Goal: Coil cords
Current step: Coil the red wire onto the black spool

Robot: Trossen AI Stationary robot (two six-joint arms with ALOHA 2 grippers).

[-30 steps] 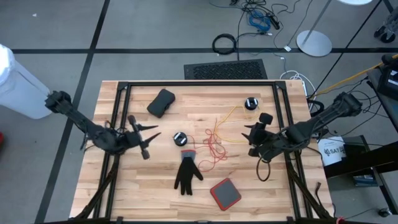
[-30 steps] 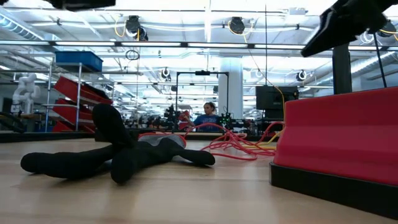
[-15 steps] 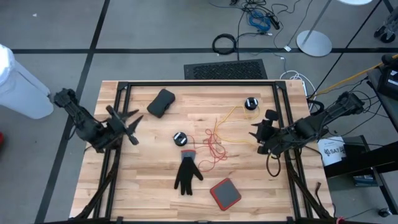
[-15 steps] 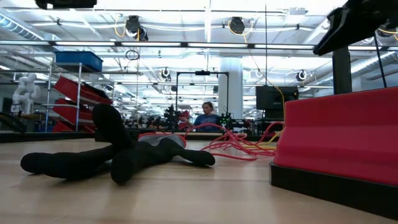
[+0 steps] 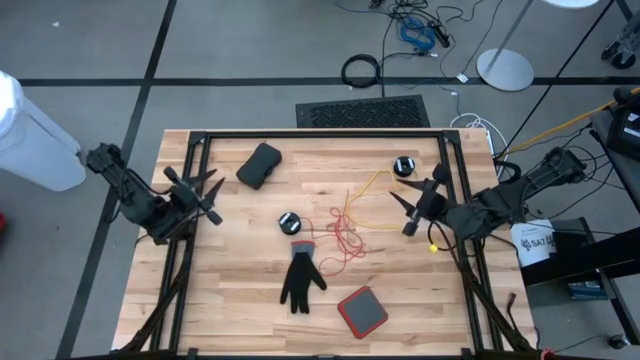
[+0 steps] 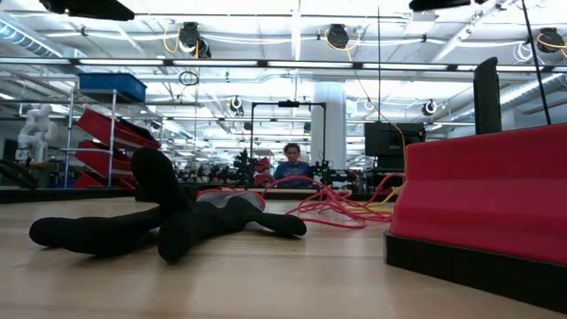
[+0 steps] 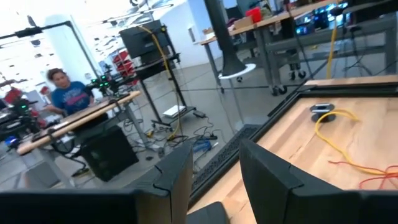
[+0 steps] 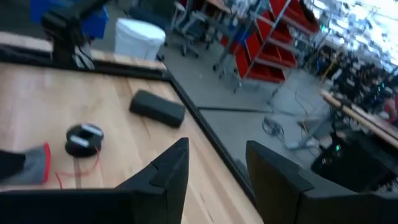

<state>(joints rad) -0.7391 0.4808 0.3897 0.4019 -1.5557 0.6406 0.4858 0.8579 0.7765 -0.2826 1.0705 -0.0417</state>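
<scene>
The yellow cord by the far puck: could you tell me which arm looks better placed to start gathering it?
Probably the right. The right gripper, open, sits just beside the yellow cord and its puck. The left gripper, also open, hangs at the table's left edge, farther off, with the other puck between.

You have two thin cords (image 5: 348, 222) lying loose and tangled near the middle of the table, uncoiled. The yellow one runs to a small black puck (image 5: 403, 166) near the far edge; the red one runs to a second puck (image 5: 289, 222) at mid-table.
</scene>
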